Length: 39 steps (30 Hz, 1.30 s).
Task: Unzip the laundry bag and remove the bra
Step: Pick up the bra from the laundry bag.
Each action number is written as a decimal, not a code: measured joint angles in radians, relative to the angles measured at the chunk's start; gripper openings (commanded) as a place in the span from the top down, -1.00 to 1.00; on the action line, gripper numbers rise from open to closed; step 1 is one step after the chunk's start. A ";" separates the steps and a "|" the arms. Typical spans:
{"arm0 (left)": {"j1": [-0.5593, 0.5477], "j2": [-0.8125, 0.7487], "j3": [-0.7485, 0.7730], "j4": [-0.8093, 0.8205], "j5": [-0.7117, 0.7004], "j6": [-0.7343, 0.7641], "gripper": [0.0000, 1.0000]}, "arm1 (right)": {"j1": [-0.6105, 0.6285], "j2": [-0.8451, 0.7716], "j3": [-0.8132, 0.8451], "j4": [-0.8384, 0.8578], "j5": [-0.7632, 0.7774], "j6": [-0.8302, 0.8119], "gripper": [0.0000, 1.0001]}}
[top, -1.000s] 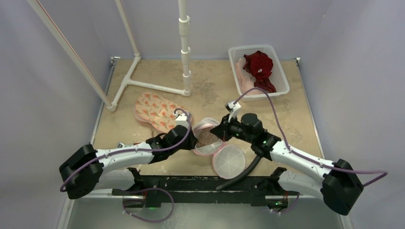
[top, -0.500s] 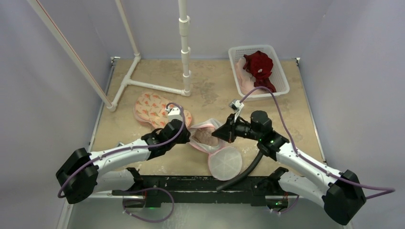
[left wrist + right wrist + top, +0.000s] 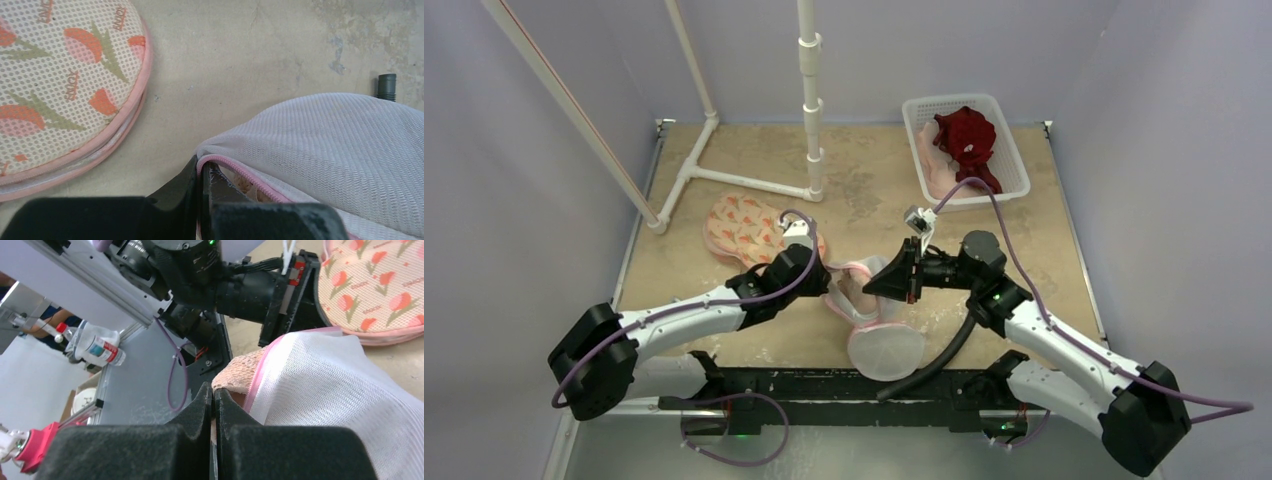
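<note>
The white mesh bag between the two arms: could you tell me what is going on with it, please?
Both arms are working on the laundry bag in the middle of the table. The left gripper has its fingers shut on the bag's pink zipper edge. The bag is partly open, and the peach lace bra pokes out; the right gripper has its fingers shut at that lace, seemingly pinching it. The bra is not out yet.

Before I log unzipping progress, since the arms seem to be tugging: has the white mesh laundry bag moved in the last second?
Yes. The laundry bag has slid left and toward the near edge, its round end closer to the black base rail.
</note>
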 measured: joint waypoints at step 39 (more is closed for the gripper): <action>0.012 -0.196 0.068 0.002 0.029 0.032 -0.14 | 0.000 -0.093 0.204 -0.169 0.239 -0.117 1.00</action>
